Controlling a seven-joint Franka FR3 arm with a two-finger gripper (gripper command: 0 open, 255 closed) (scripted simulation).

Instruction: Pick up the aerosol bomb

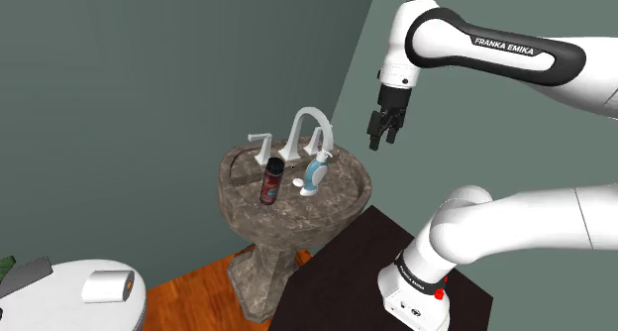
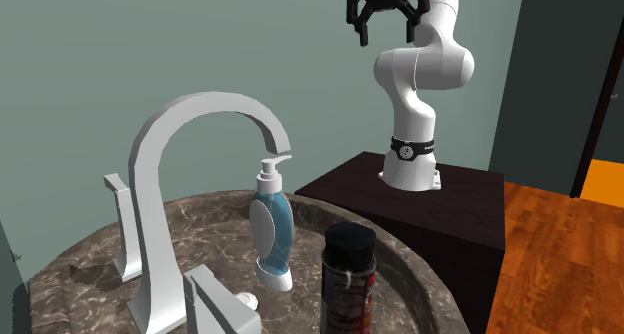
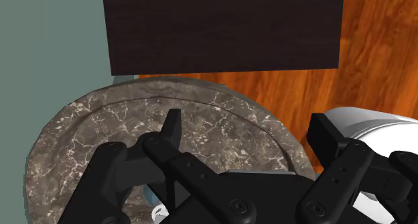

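Note:
The aerosol can [image 1: 269,180], red-bodied with a black cap, stands upright in the basin of a mottled stone pedestal sink [image 1: 349,192]. It stands close in the second exterior view, aerosol can [image 2: 348,282]. My gripper [image 1: 384,133] hangs open in the air, well above the sink and off to the shoulder view's right of the can, touching nothing. The gripper [image 2: 383,10] is high at the back in the second exterior view. In the wrist view the fingers [image 3: 173,130] stand wide apart over the sink rim [image 3: 127,115], gripper [image 3: 248,135] empty.
A blue soap dispenser [image 1: 315,170] and a tall white faucet [image 1: 311,129] stand beside the can on the sink. The dark stand [image 1: 366,270] sits next to the sink on a wooden floor [image 1: 193,289]. A white round table [image 1: 69,304] holds a paper roll [image 1: 107,286].

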